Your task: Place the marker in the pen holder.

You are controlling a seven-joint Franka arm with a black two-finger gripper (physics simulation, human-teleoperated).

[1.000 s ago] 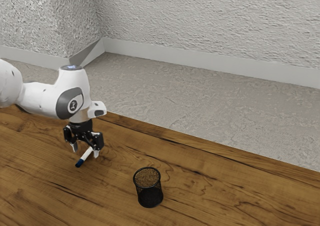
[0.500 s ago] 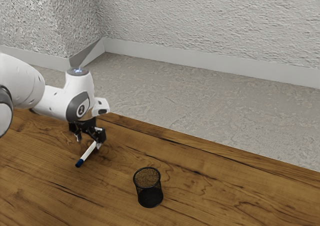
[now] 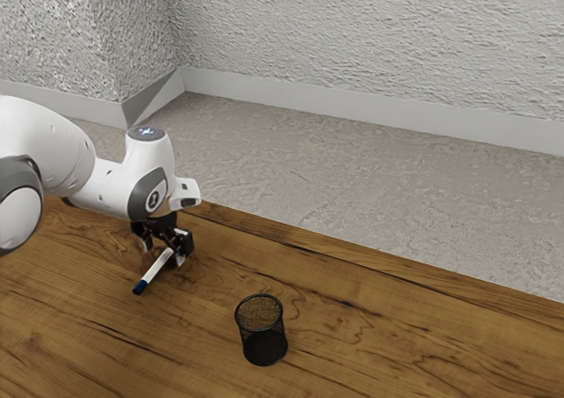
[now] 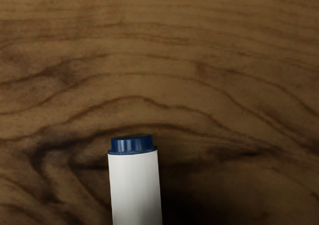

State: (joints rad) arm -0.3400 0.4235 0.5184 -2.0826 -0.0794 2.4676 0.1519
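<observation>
Tool (image 3: 165,254) low over the worktop (image 3: 397,327) in the exterior view, fingers (image 3: 181,261) spread well apart, gripping nothing; one finger stands to each side of the marker's upper stretch. Whether either finger brushes the barrel, cannot tell. Marker (image 3: 157,269) on the worktop beneath the tool, outside the holder (image 3: 263,338), lying slantwise: dark blue end (image 3: 139,287) out in the open, toward the view's lower left, white barrel running up and to the exterior view's right, in under the hand. Holder is a black mesh cup, round rim, upright on the worktop, to the exterior view's right of the marker and well apart from it. Arm (image 3: 110,187) white with grey joint covers, entering from the exterior view's left, hand pointing down. Worktop brown wood, dark streaks in the grain; past its far edge, grey floor (image 3: 352,178), pale skirting (image 3: 352,109) and rough light wall (image 3: 352,37). Wrist view: other end of the marker, close beneath the hand, a short blue plug (image 4: 132,145) on a plain white barrel. Curved grain of the worktop around it, dark shade along one side of the barrel.
</observation>
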